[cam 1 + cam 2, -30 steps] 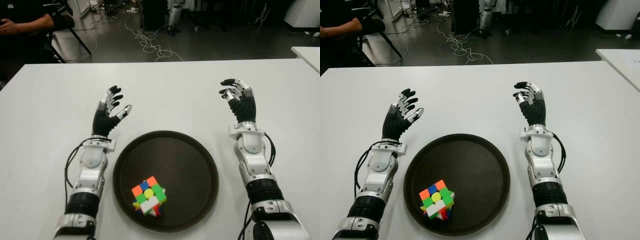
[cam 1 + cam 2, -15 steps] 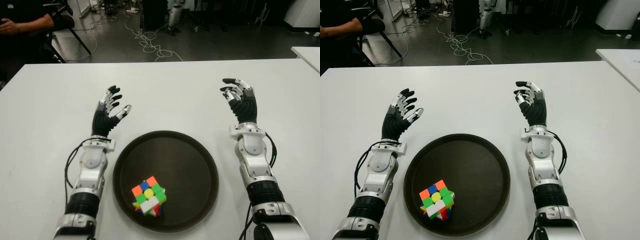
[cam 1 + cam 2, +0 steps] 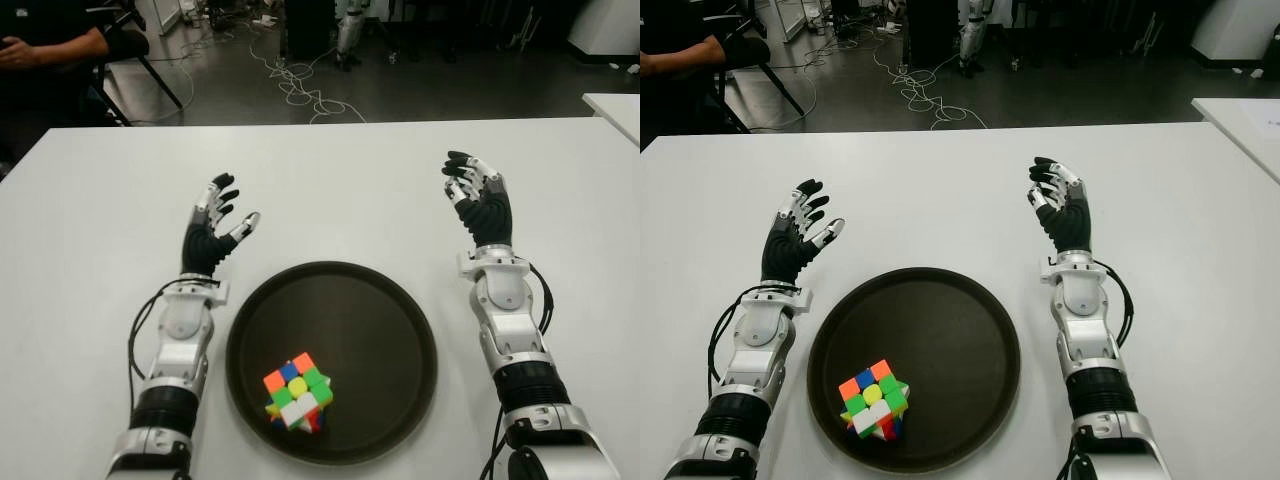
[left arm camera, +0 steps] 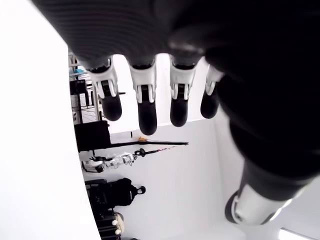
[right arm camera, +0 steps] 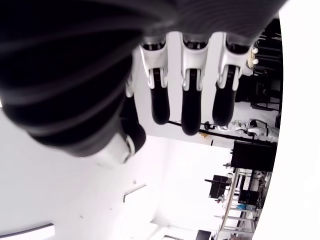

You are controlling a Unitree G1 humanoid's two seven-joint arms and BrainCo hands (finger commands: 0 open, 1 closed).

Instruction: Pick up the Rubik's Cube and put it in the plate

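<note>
Rubik's Cube (image 3: 297, 391) lies in the plate (image 3: 380, 300).
Left hand (image 3: 212, 232) at 10 o'clock, right hand (image 3: 480, 205) at 2: left spread, right half-curled, both empty.

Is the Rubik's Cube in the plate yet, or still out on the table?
In. The Rubik's Cube lies inside the plate, toward its near left rim. Left hand is open, right hand half-curled, both holding nothing.

A broad white matte table (image 3: 330, 190) fills most of the scene. Beyond its far edge, tangled white cables (image 3: 300, 85) lie on a dark grey floor (image 3: 430, 95). At the far left sits a person in dark clothing (image 3: 45, 45), one forearm showing. A second white tabletop's corner (image 3: 615, 110) shows at the right edge.
</note>
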